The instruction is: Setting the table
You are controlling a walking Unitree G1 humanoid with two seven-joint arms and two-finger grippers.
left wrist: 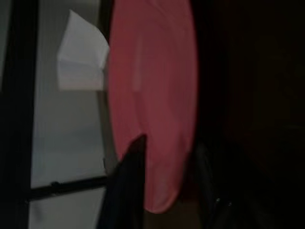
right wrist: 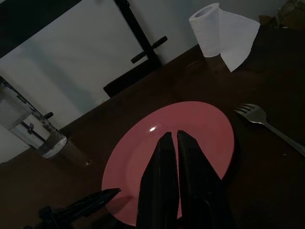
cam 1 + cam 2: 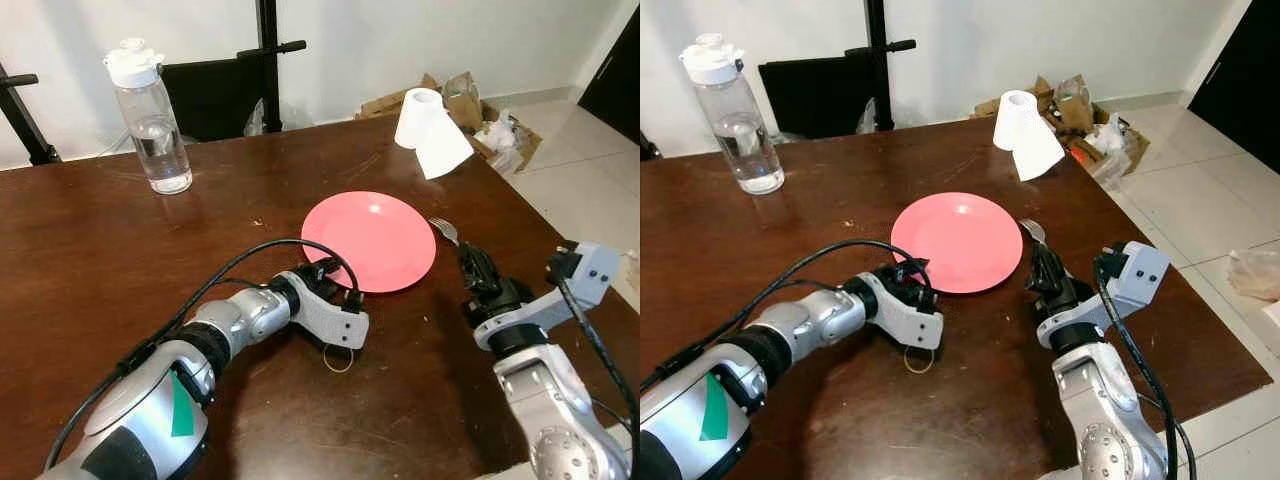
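Note:
A pink plate (image 3: 372, 238) lies flat on the dark wooden table (image 3: 120, 260). My left gripper (image 3: 334, 272) is at the plate's near left rim. In the left wrist view its two fingers (image 1: 131, 181) stand apart with the rim between them. A metal fork (image 3: 444, 230) lies on the table just right of the plate, tines pointing away from me. My right gripper (image 2: 174, 134) hovers beside the fork, on the plate's side of it, fingers shut together with nothing between them. The fork (image 2: 259, 118) lies free beside those fingers.
A clear water bottle (image 3: 152, 120) with a white cap stands at the far left. A white paper towel roll (image 3: 426, 128) stands at the far right. A small rubber ring (image 3: 338, 358) lies by my left wrist. Cardboard and rubbish (image 3: 490, 115) sit on the floor beyond the table's right edge.

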